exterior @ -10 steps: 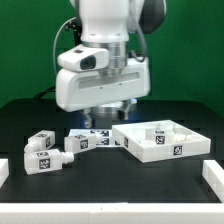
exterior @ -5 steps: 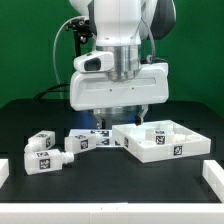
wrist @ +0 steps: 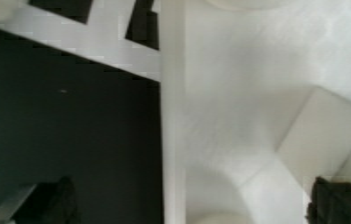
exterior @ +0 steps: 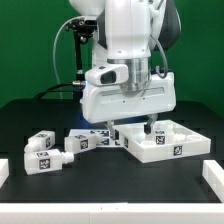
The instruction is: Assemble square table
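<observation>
Gripper [exterior: 131,127], jaws wide, partly hides tabletop slab [exterior: 145,146].

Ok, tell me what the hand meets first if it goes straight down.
Probably the white tabletop: the open hand points down over its edge on the exterior view's left, and the wrist view shows that slab between the fingers. Depth is hard to judge.

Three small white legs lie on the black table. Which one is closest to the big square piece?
The lone leg, lying nearest the square tabletop. The rear leg and the front leg sit together farther toward the exterior view's left.
</observation>
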Robot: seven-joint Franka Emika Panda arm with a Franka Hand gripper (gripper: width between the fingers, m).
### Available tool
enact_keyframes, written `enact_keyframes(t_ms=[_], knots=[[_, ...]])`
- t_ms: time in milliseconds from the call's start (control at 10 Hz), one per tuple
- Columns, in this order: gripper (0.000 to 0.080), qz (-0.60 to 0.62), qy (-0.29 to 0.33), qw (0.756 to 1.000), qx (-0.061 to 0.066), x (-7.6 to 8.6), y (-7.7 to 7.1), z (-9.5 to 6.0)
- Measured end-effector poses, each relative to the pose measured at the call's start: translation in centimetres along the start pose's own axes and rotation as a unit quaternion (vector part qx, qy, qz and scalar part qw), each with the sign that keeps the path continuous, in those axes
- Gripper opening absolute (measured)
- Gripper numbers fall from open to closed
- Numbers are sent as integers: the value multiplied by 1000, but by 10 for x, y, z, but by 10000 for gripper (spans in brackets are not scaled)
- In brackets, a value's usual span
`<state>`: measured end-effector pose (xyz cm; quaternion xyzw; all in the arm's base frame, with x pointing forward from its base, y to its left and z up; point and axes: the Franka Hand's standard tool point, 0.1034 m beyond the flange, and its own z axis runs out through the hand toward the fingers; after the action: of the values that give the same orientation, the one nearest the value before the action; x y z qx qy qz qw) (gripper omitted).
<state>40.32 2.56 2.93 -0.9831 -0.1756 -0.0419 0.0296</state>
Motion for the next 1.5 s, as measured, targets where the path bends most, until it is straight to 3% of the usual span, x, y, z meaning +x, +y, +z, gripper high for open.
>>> enact_keyframes(t_ms=[200, 700, 900, 1500], knots=[[649, -10, 22, 1000, -6, 8, 5, 0], [649, -24, 13, 1000, -11, 6, 11, -15], [649, -31, 16, 999, -10, -5, 14, -6], [649, -28, 14, 1000, 2, -16, 9, 21]])
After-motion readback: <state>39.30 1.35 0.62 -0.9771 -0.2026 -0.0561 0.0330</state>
